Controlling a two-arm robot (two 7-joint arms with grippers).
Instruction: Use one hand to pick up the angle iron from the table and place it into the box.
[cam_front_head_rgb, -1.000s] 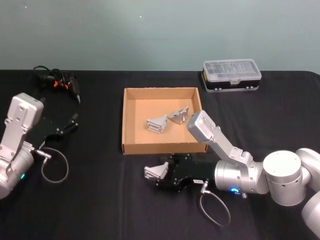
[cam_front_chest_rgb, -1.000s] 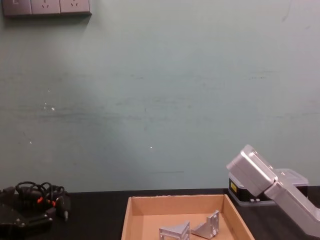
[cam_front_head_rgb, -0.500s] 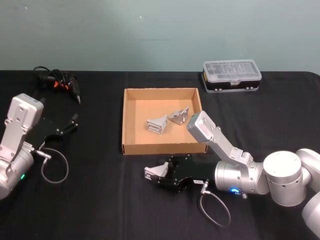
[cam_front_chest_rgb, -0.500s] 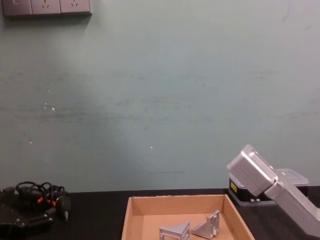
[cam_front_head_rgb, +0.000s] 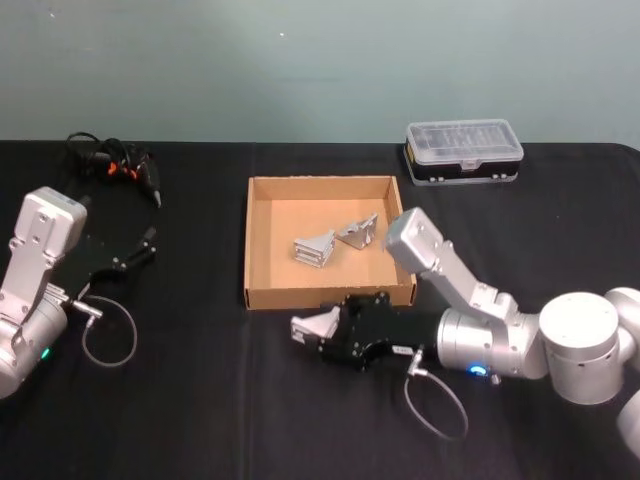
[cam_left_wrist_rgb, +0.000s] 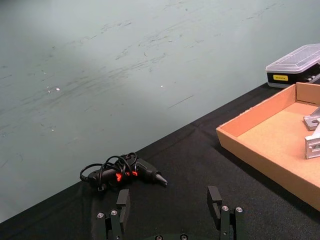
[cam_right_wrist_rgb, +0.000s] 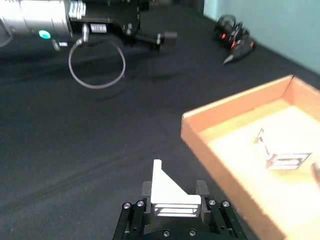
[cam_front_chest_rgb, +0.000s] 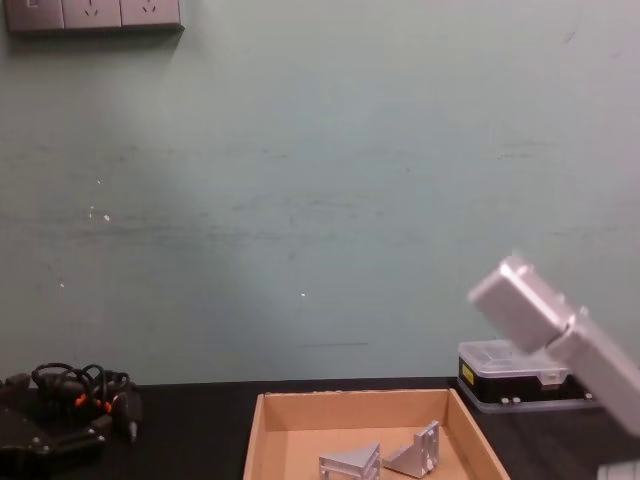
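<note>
table: flat black top carrying everything; its near part is cut off in the chest view, so the carry can't be followed from the side.
box: tan tray mid-table, already holding two angle irons. Likely risk: its near wall stands between the right hand and the floor of the tray, so a carry that runs low could catch the bracket on that rim and knock it loose or shove the box along.
right arm: its boxy link hangs over the box's right near corner; a swing forward could clip that wall. In the chest view it shows blurred.
right hand: just in front of the box's near wall, fingers closed on an angle iron.
left hand: parked on the left side of the table, well apart from the box, fingers spread with nothing between them in the left wrist view.
angle iron, grip: the right wrist view shows the fingers pinching only its lower flange, the upright triangle standing free above. With so little held, it could twist or slip on a quick move.
height of the bracket: whether it has cleared the table is hard to judge.
</note>
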